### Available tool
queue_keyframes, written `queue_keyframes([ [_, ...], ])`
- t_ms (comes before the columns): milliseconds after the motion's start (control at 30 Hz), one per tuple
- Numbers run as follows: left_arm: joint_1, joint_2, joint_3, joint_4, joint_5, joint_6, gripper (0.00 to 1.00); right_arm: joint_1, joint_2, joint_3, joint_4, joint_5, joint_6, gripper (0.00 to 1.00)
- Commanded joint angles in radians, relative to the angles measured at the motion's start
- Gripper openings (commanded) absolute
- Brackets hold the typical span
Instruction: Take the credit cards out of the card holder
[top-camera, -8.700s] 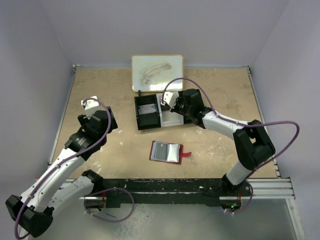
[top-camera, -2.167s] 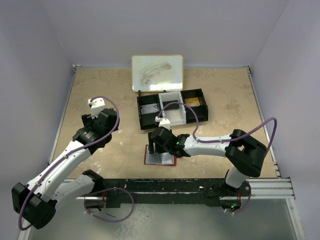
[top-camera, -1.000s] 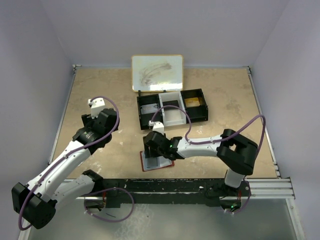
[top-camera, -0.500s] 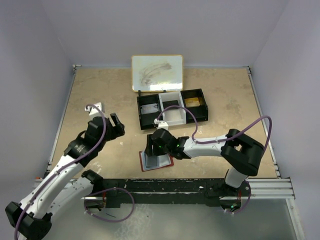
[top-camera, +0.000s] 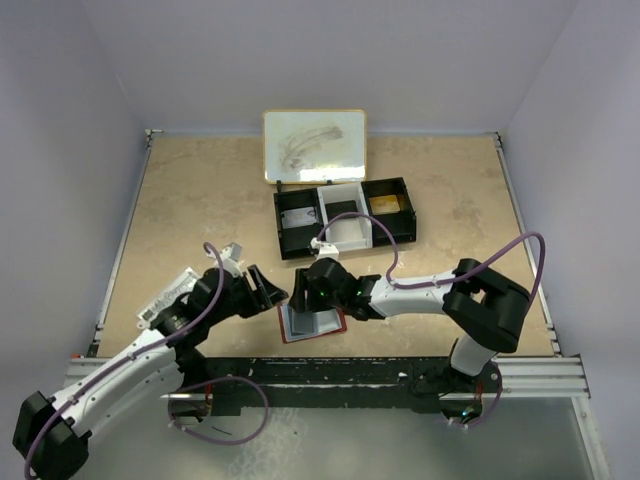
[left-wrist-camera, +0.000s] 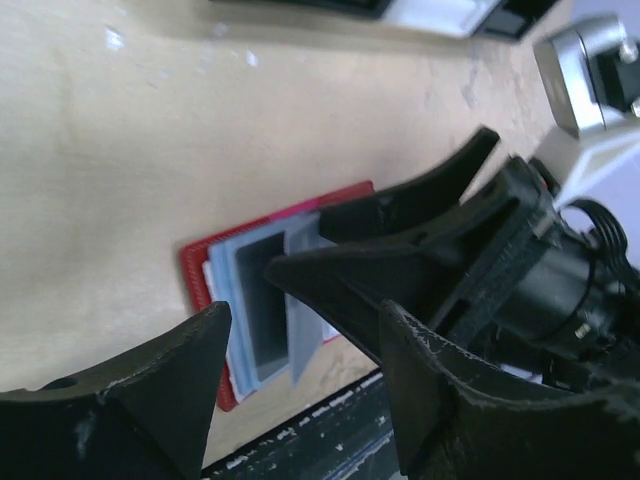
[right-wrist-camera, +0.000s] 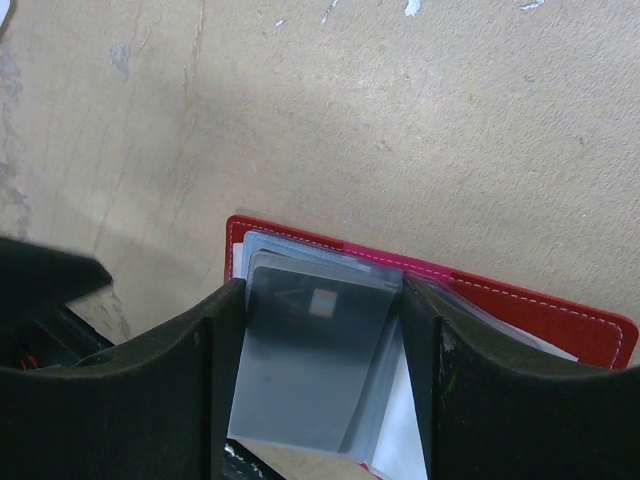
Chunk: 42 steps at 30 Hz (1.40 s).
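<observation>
My right claw (right-wrist-camera: 322, 290) brackets the grey card (right-wrist-camera: 310, 360) in the open red card holder (right-wrist-camera: 520, 305), low centre of the top view, pinch uncertain, while my left claw (left-wrist-camera: 300, 315) hangs wide beside it, likely to brace it.

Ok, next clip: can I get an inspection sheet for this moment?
Surface: beige table, scuffed, white flecks.
Job's things: red card holder open near the front edge; grey card seemingly partly out.
Clutter: black tray holding cards; whiteboard at back.
Hands: right hand shut on the grey card's edges; left hand open, beside the holder.
Cables: purple cables loop off both arms, one over the tray.
Surroundings: plain pale walls.
</observation>
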Motion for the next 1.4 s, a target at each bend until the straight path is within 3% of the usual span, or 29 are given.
queue_keyframes([
  [0,-0.136,0.034,-0.031,0.2,-0.04,-0.081,0.56,0.003,-0.006,-0.014,-0.01,-0.017,0.016,0.63],
  [233,-0.242,0.063,-0.114,0.276,-0.168,-0.145,0.47,0.003,-0.017,-0.012,-0.016,-0.016,0.017,0.63],
  [567,-0.271,0.15,-0.175,0.424,-0.145,-0.172,0.36,0.003,-0.016,-0.016,-0.011,-0.017,0.021,0.63],
  [1000,-0.273,-0.063,-0.072,0.046,-0.217,-0.113,0.36,0.001,-0.007,-0.017,0.001,-0.023,0.023,0.63],
  [1233,-0.275,0.027,-0.138,0.255,-0.078,-0.11,0.36,0.001,-0.009,-0.013,-0.006,-0.02,0.02,0.63],
  [1367,-0.275,0.103,-0.145,0.328,-0.079,-0.104,0.34,0.001,-0.007,-0.012,-0.007,-0.023,0.021,0.63],
])
